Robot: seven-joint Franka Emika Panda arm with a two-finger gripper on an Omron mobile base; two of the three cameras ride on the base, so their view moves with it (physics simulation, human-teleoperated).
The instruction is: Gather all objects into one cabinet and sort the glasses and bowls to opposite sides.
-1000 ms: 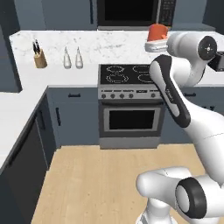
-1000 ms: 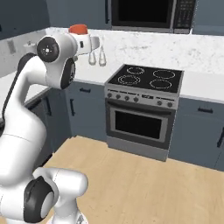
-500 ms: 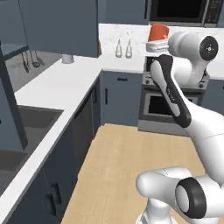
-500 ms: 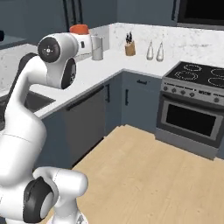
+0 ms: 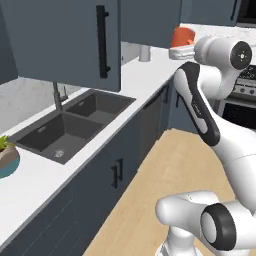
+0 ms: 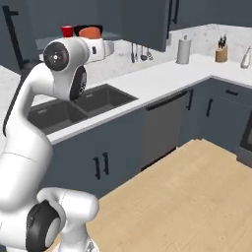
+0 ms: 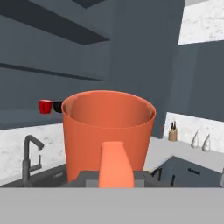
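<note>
My gripper [image 5: 182,46] is shut on the orange cup [image 5: 183,35], held upright at about cabinet height above the counter. In the hand view the orange cup [image 7: 108,129] is close up and hides my fingertips. Beyond it, a red cup [image 7: 44,106] and the black bowl [image 7: 58,106] stand side by side on the grey-blue shelf [image 7: 26,116] of the open cabinet. From the right base view the orange cup [image 6: 89,32] overlaps the black bowl [image 6: 96,27], with the red cup [image 6: 67,31] just to its left. The cabinet door [image 5: 70,40] stands open, its bar handle [image 5: 102,41] facing me.
A dark double sink [image 5: 75,120] with a faucet [image 7: 28,157] lies under the cabinet. A potted plant [image 5: 6,155] stands at the counter's near left. A paper towel roll [image 6: 183,49] and a knife block [image 6: 221,53] stand farther along the counter. Wooden floor lies in front.
The whole picture has swung from the stove to the sink and open cabinet, so the base has moved. The orange cup stays in my gripper at the same height.
</note>
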